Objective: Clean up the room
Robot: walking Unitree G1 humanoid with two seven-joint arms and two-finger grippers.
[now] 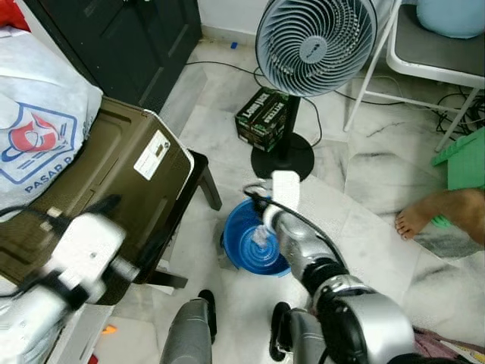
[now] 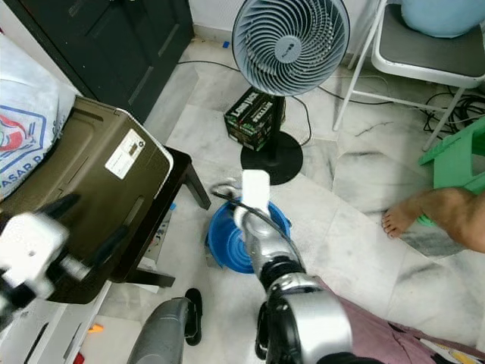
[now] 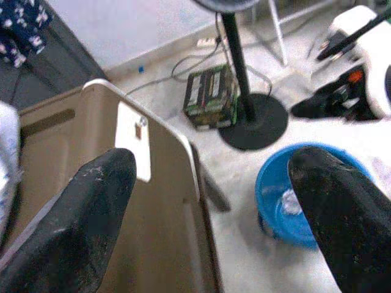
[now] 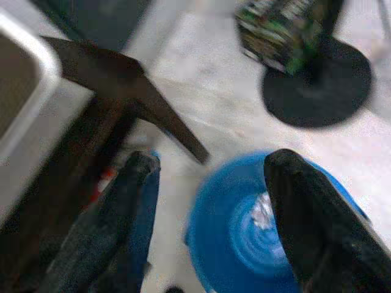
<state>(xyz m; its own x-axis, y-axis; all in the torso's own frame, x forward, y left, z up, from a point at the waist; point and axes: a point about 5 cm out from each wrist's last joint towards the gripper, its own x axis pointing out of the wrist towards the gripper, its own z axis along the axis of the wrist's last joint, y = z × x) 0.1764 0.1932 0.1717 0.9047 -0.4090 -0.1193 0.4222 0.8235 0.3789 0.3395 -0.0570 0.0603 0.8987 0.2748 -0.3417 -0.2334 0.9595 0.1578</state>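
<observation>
A blue plastic basin (image 1: pixel 241 244) sits on the marble floor with a small crumpled clear scrap (image 1: pixel 261 236) in it. My right arm reaches out over it, and my right gripper (image 4: pixel 214 162) hangs open just above the basin (image 4: pixel 238 238), holding nothing. To the left, an olive-brown plastic bin (image 1: pixel 114 174) with a white label rests tilted on a dark low table (image 1: pixel 203 176). My left gripper (image 3: pixel 214 162) is open and empty, held above the bin's (image 3: pixel 91 207) side, its black fingers (image 2: pixel 64 205) spread wide.
A standing fan (image 1: pixel 314 45) and a green-black box (image 1: pixel 261 117) stand just beyond the basin. A person's bare foot (image 1: pixel 424 216) is on the right, near a green stool (image 1: pixel 462 159) and a white chair (image 1: pixel 432 53). A printed white bag (image 1: pixel 30 136) lies at left; my own black feet are at the bottom.
</observation>
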